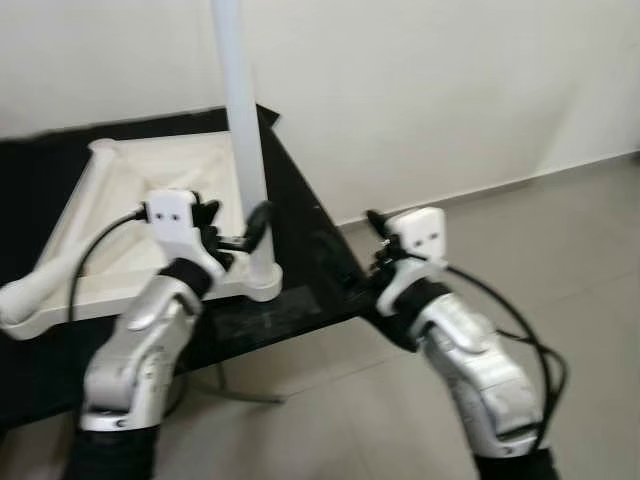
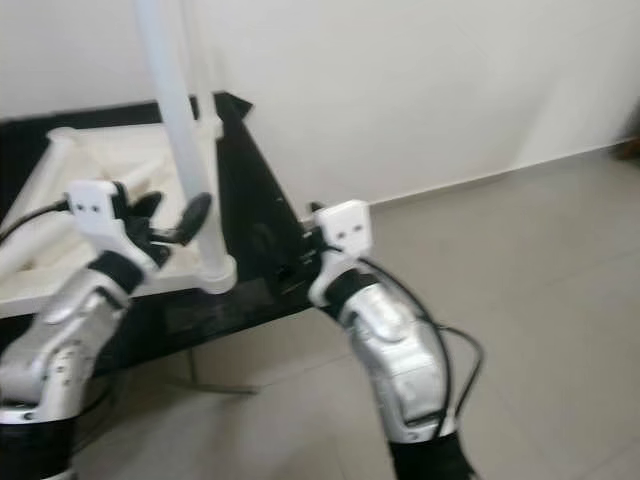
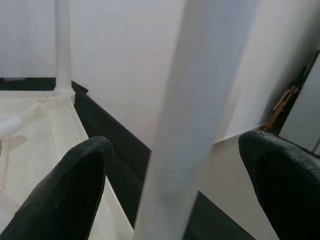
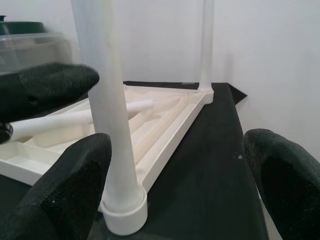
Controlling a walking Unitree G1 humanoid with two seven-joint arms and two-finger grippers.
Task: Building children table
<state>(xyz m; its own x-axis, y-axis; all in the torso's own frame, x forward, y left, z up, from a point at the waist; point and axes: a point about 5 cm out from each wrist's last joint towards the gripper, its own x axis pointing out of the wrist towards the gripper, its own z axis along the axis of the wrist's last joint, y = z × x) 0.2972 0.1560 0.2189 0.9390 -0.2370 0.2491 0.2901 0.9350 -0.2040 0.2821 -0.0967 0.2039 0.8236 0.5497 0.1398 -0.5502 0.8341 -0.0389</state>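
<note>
- The upright white leg [image 1: 243, 130] at the near right corner of the upturned tabletop [image 1: 110, 210] runs off the top of both eye views, so no idea where it ends.
- The loose leg [image 1: 55, 255] lying across the tabletop gets cut by the left edge.
- The right gripper [image 1: 345, 262] fingers are tucked behind its wrist against the black bench [image 1: 300, 230], but the right wrist view shows them wide open.
- Everything's a bit motion-blurred.
- There's a brownish thing [image 3: 281, 105] leaning by the far wall, too small to identify.
</note>
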